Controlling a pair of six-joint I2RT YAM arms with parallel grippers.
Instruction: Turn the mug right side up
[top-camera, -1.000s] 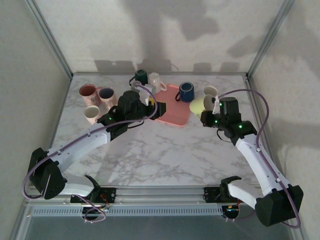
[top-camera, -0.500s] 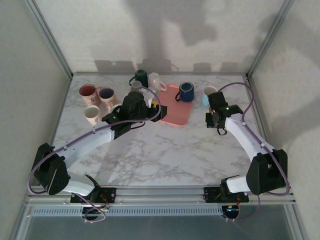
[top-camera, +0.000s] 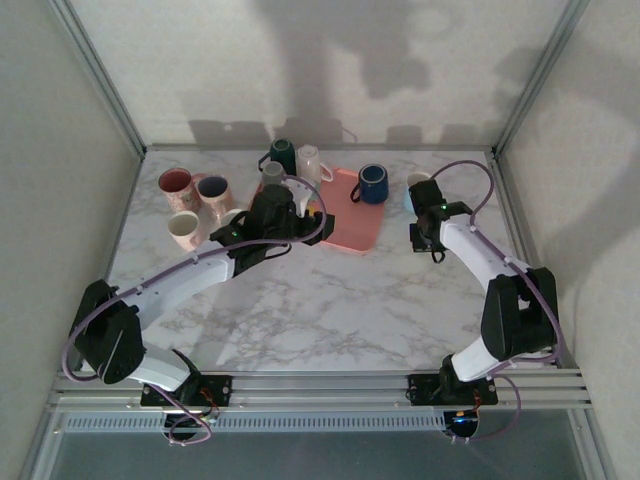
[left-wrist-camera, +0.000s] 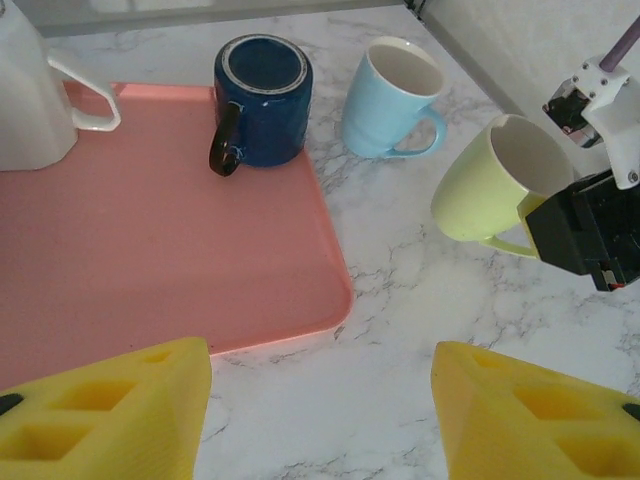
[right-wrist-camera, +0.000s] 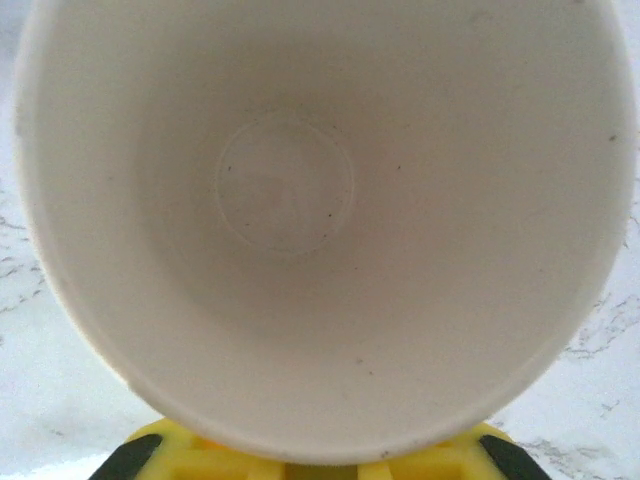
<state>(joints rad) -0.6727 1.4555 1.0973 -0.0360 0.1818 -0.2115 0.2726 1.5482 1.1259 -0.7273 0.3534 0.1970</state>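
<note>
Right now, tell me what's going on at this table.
The right gripper is shut on a yellow-green mug, holding it tilted with its mouth angled upward, beside an upright light blue mug. The left gripper hangs open and empty by the corner of the pink tray, where a dark blue mug sits upside down. The yellow-green mug is not yet standing upright.

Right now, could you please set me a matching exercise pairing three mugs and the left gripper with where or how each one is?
Things:
1. dark blue mug
2. light blue mug
3. yellow-green mug
4. left gripper

Place or state:
A. tilted, held by the right gripper
B. open, holding nothing
C. on the pink tray
D. upright on the marble table

Pairs: 1-C, 2-D, 3-A, 4-B
</note>
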